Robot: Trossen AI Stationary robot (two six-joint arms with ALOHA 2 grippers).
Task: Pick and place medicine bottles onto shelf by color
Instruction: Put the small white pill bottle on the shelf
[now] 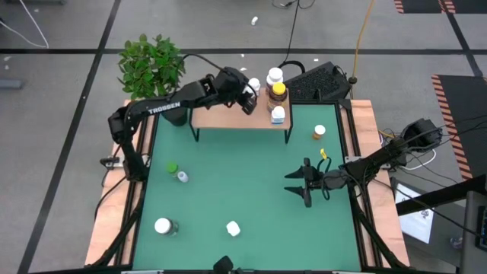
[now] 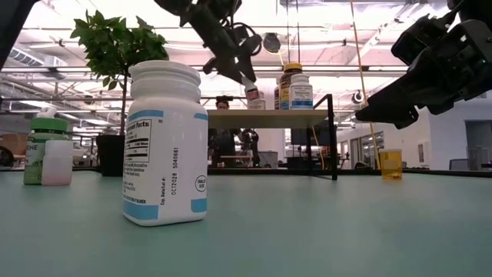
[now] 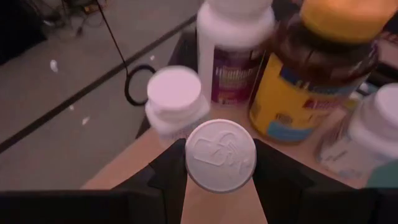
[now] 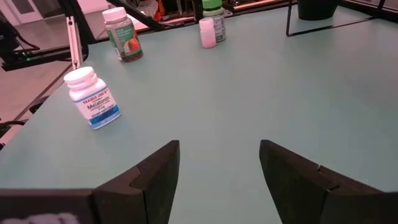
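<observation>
While clamped by its body between the left gripper's (image 3: 219,180) dark fingers, white-capped bottle (image 3: 220,155) hangs above the shelf (image 1: 228,116), cap facing the wrist camera, long axis running up toward the wrist, so seemingly upright or only slightly tilted. Just beyond it, toward the shelf's right end: small white bottle (image 3: 175,99) nearest, then tall white bottle (image 3: 233,46) and amber bottle with yellow cap (image 3: 311,68), plus another white-capped one (image 3: 367,134) at the side. Free board lies on the near side of that cluster, directly under the held bottle; judged, a short straight descent fits, keeping clear of the small white neighbour so as not to tip it.

Left arm reaches from the table's left edge, stretched diagonally over the shelf's back edge, wrist bent down over the middle-right of the board. Seen level from the table, gripper tips slant down to just above the shelf top.

Elsewhere on the green table (image 1: 243,175): green-capped bottle (image 1: 172,167) beside a tiny vial (image 1: 182,176), two white-capped bottles (image 1: 163,226) (image 1: 233,227) near the front, orange one (image 1: 319,132) by the shelf's right leg.

Right gripper (image 1: 300,183) waits low over the table's right-centre, fingers spread, grasping nothing, well apart from the shelf
</observation>
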